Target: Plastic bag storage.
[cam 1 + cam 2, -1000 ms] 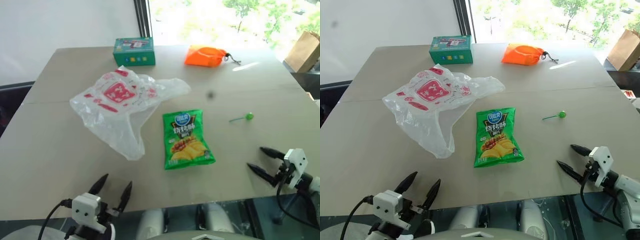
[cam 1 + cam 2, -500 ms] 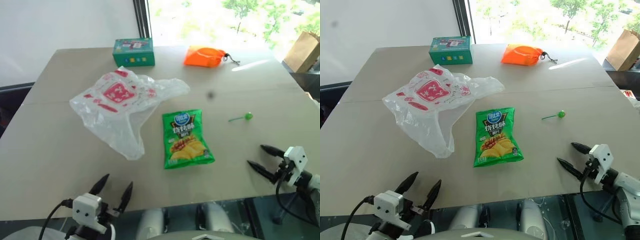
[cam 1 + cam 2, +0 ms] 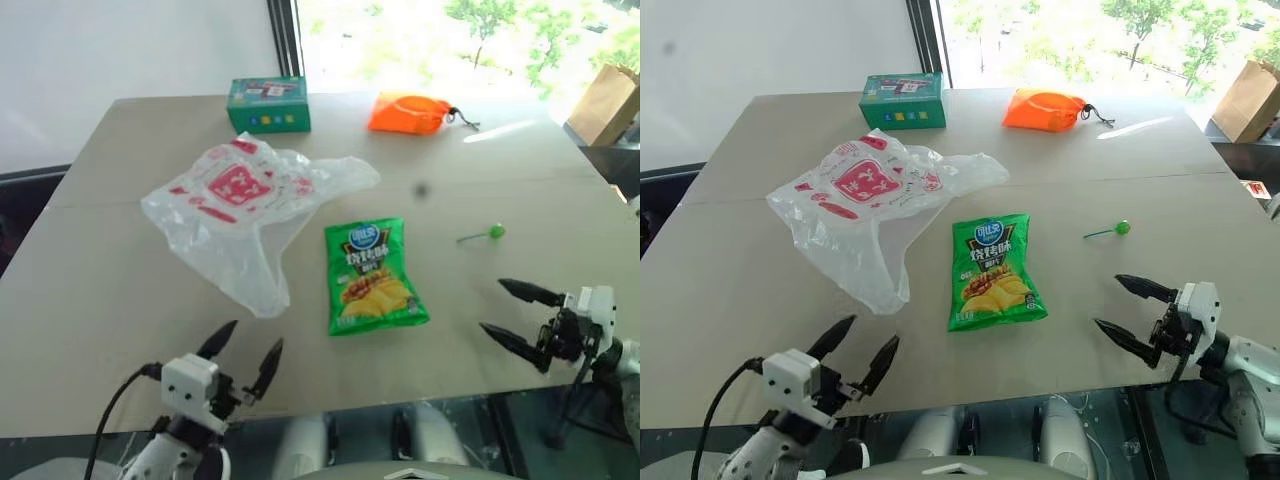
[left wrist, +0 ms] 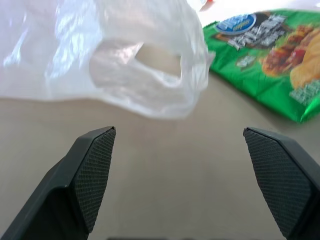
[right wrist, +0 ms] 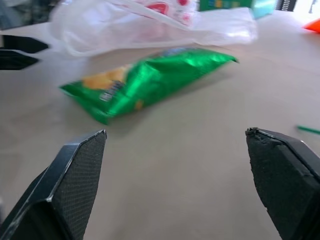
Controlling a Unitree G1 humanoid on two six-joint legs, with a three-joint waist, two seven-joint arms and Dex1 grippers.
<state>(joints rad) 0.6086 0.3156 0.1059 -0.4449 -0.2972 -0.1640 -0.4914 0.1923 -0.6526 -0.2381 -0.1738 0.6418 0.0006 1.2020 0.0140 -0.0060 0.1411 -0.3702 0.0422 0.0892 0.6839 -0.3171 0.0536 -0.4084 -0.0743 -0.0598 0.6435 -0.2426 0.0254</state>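
The plastic bag (image 3: pixel 238 210), thin, whitish and crinkly with a red square logo, lies spread on the left half of the table (image 3: pixel 500 160); its handle loop (image 4: pixel 150 65) faces my left gripper in the left wrist view. My left gripper (image 3: pixel 244 354) is open over the table's near edge, a short way in front of the bag's near tip. At the right near edge my right gripper (image 3: pixel 515 312) is open too, pointing left toward the green chip packet (image 3: pixel 373 276). Nothing is held by either.
A green chip packet lies mid-table just right of the bag. A green box (image 3: pixel 267 104) and an orange drawstring pouch (image 3: pixel 412 112) sit at the far edge. A green lollipop (image 3: pixel 484 235) lies at the right. A brown paper bag (image 3: pixel 608 100) stands beyond the table.
My left gripper has come forward over the near edge toward the bag. My right gripper has risen, shifted left and swung to point at the chip packet. The things on the table stayed put.
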